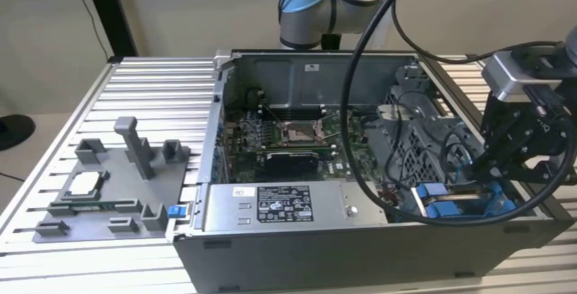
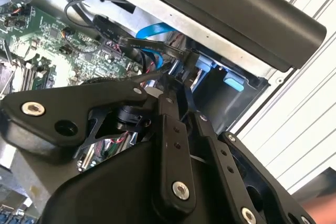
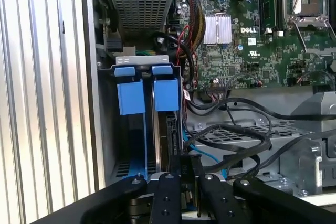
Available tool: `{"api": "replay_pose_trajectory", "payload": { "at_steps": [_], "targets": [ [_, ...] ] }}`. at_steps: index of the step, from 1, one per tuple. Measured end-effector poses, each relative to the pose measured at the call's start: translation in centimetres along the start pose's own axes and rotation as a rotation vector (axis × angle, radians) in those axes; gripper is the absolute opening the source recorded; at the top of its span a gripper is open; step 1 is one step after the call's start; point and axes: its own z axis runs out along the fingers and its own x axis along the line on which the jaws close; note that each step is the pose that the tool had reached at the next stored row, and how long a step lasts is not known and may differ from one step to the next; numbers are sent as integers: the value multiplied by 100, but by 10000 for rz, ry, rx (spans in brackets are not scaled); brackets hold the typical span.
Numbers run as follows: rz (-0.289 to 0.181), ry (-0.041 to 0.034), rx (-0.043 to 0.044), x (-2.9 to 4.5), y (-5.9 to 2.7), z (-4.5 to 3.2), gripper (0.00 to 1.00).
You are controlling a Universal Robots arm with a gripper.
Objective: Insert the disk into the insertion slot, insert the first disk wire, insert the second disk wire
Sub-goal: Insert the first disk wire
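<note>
Blue carrier tabs mark the insertion slot (image 3: pixel 139 60), just beside the power-supply box (image 3: pixel 139 3) in the open case (image 1: pixel 361 253) on the slatted worktop (image 1: pixel 153 91). The disk (image 3: pixel 169 124) stands edge-on in that slot and looks fully seated. One end is near the power-supply box, the other runs away from it.

The end effector (image 3: pixel 184 176) hangs over the slot end farthest from the power-supply box. Its fingers (image 2: pixel 176 129) are pressed nearly together, and what sits between the tips is hidden. Black wires (image 3: pixel 236 129) and a blue cable (image 3: pixel 207 155) trail just beside it.

Judged: disk is in, wire step in hand. To do it well:
- keep the connector square to the disk's port
- push straight along the slot with light force
- keep loose wires from snagging
- avoid levering on the carrier
</note>
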Motion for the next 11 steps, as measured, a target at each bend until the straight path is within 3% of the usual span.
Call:
{"api": "replay_pose_trajectory", "payload": {
  "at_steps": [2,3,4,11],
  "targets": [
    [-2,154,-60,1,0,3,0],
    [-9,289,-57,0,1,5,0],
    [-24,346,-53,0,0,5,0],
    [-50,349,-56,0,-3,8,0]
  ]
}}
